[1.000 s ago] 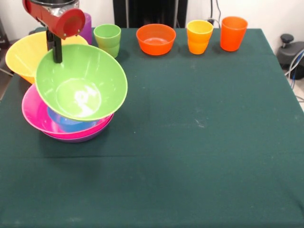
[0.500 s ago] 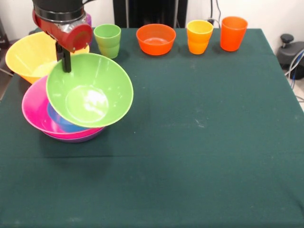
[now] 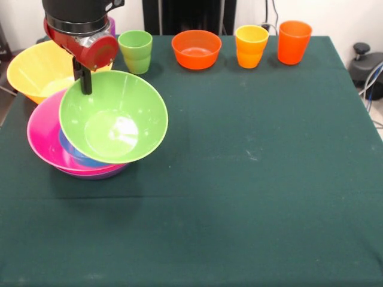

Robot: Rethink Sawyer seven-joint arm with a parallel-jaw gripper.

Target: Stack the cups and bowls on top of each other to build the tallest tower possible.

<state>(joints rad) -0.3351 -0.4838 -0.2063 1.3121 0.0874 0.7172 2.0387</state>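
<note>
Dark green tablecloth (image 3: 251,179) — white wall (image 3: 341,15) behind

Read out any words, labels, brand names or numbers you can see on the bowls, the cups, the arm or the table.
None: no text can be read.
The green bowl, the orange bowl, the orange cup and the table carry no print or label.

green bowl (image 3: 114,116): tilted, raised over pink bowl (image 3: 45,140)
stack: pink, blue (image 3: 75,156), purple (image 3: 96,174) nested, table's left edge
cups: far edge
</note>
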